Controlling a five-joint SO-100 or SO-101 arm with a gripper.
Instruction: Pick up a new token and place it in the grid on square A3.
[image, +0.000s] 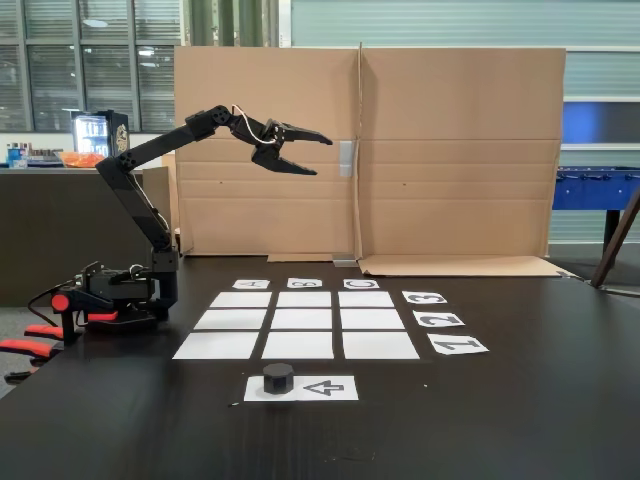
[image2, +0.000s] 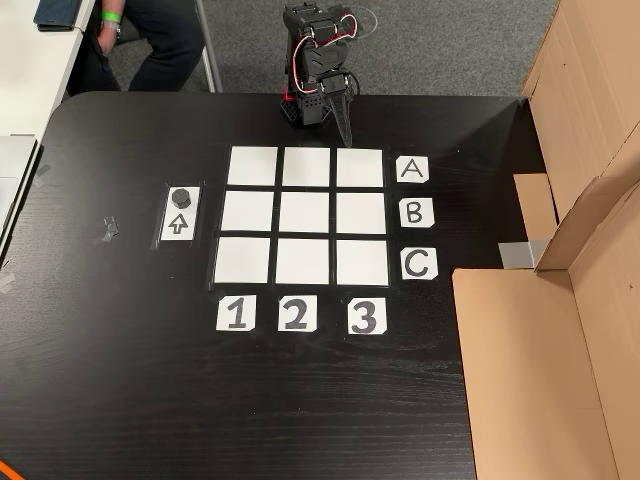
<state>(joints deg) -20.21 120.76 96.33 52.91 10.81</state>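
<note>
A: Where was the end effector (image: 298, 152)?

B: High in the air in the fixed view, well above the tabletop (image: 500, 420), in front of the cardboard wall (image: 450, 150). Its two fingers were spread apart with nothing between them. In the other view the end effector (image2: 345, 125) hung over the tabletop edge nearest the arm base (image2: 305, 105), its tips just short of the grid (image2: 306, 215).

A: And the token (image: 278, 378)?

B: Far below the end effector and well apart from it, nearer the camera in the fixed view. It sat on one end of the arrow strip (image: 325, 388), beside the printed arrow. In the other view the token (image2: 181, 195) lay to the left of the end effector, beyond the grid's left edge.

A: Square A3 (image2: 359, 167)?

B: The corner cell closest to the end effector in the other view, just below its tips, in line with the "A" card (image2: 412, 170) and the "3" card (image2: 365, 316). It was blank, as were the other eight cells.

A: Anything else?

B: A person (image2: 150, 40) sat beyond the tabletop, up and to the left of the end effector in the other view.
</note>
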